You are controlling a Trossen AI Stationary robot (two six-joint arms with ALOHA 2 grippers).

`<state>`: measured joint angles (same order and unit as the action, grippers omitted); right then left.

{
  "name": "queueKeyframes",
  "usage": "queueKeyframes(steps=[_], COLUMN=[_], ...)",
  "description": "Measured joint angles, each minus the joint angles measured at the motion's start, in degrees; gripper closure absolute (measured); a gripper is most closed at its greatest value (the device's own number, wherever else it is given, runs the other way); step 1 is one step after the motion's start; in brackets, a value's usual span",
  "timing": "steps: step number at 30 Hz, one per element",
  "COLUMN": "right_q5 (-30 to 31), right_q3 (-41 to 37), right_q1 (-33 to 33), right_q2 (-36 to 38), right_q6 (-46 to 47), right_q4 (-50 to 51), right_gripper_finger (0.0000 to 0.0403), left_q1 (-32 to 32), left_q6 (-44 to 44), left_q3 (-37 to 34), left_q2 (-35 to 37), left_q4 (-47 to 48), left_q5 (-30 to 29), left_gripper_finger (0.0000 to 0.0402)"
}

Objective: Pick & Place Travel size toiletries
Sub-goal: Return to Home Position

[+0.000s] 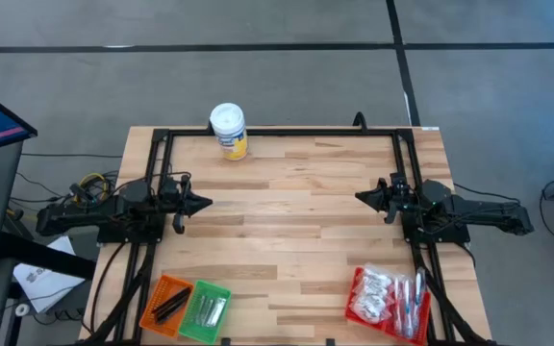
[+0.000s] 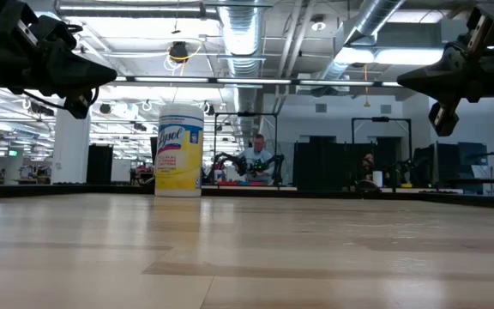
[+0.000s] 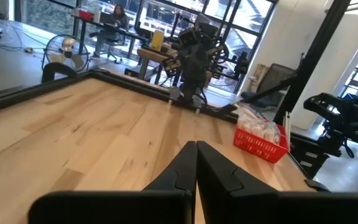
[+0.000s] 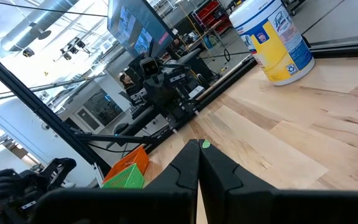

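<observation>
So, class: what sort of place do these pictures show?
Probably a robotics lab in an industrial hall: exposed ceiling ducts, a person seated in the background, the left gripper and right gripper above a wooden table.

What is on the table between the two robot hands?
Nothing: the high view shows only bare wooden table between the left gripper and the right gripper.

From above, I get soft, even overhead light on the table (image 1: 306, 221), with hardly any shadow and no glare on the wood. At table height, bright ceiling fixtures (image 2: 376, 56) backlight the scene, so the left arm (image 2: 33, 51) and right arm (image 2: 478, 51) read as near-black silhouettes. On my left wrist feed, the windows (image 3: 241, 25) glare brightly behind the table's far edge.
</observation>
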<state>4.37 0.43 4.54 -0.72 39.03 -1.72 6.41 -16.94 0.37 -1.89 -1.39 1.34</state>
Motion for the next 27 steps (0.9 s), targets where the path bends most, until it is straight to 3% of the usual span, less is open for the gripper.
queueKeyframes(steps=[27], right_q5=[0.01], right_q3=[-0.01], right_q1=[0.0], right_q2=[0.01], right_q6=[0.01], right_q4=[0.0], right_gripper_finger=[0.0403], left_q1=[-0.02], left_q6=[-0.01], left_q3=[-0.01], left_q2=[-0.02], left_q4=[-1.26], left_q5=[0.01], left_gripper_finger=[0.0401])
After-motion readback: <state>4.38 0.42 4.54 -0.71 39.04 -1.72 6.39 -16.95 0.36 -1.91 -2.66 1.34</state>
